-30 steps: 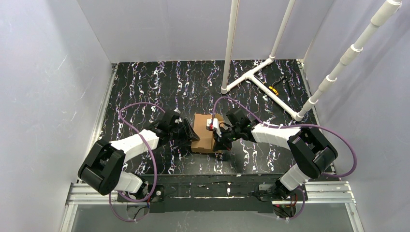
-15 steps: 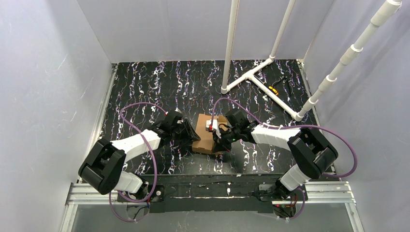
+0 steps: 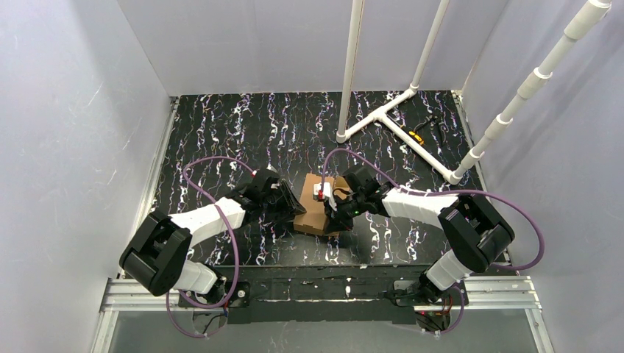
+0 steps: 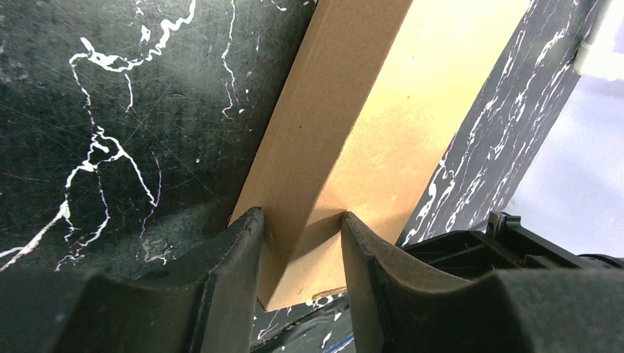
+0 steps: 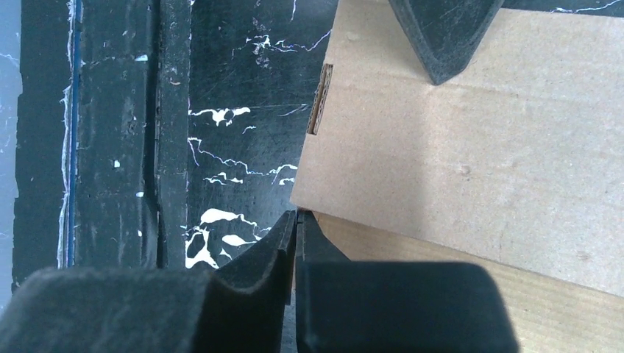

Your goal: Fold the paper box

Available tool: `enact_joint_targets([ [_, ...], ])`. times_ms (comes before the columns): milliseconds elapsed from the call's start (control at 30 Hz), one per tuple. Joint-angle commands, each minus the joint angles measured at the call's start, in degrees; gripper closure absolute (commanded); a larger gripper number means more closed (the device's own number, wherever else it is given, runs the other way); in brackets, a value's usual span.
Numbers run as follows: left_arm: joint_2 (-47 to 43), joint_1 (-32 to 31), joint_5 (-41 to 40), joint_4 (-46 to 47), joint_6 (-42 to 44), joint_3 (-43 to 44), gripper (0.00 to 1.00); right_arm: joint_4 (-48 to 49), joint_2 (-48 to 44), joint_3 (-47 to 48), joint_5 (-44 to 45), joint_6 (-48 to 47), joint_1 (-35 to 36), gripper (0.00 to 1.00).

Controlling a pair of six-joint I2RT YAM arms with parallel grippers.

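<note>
The paper box (image 3: pixel 312 207), plain brown cardboard, sits built up on the black marbled table between my two arms. My left gripper (image 3: pixel 290 208) straddles its left long edge. In the left wrist view the gripper (image 4: pixel 298 218) is shut on the box (image 4: pixel 383 110), with one finger on the side wall and the other on the top face. My right gripper (image 3: pixel 333 213) is at the box's right side. In the right wrist view its jaws (image 5: pixel 296 215) stand a hairline apart with nothing between them, their tips touching the near corner of the box (image 5: pixel 478 162). A left fingertip (image 5: pixel 441 37) rests on the box top.
A white PVC pipe frame (image 3: pixel 383 118) stands at the back right, with a small yellow and black tool (image 3: pixel 418 134) beside it. Grey walls close in three sides. A metal rail (image 3: pixel 324 294) runs along the near edge by the arm bases.
My left gripper has pressed in slightly on the box edge, and the box has shifted a touch. The right arm has hardly moved.
</note>
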Motion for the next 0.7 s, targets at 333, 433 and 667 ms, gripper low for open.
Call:
enact_joint_targets([
  [333,0.9,-0.8,-1.4,-2.7,-0.3,-0.7,0.61,-6.0,-1.3,4.0,-0.6,-3.2,-1.5,0.75],
  [433,0.8,-0.8,-1.5,-2.6,-0.2,-0.7,0.61,-8.1,-1.8,4.8,-0.7,-4.2,-2.3,0.72],
  [667,0.8,-0.8,-1.2,-2.1,-0.2,-0.9,0.61,-18.9,-3.8,7.4,-0.7,-13.4,-4.4,0.62],
])
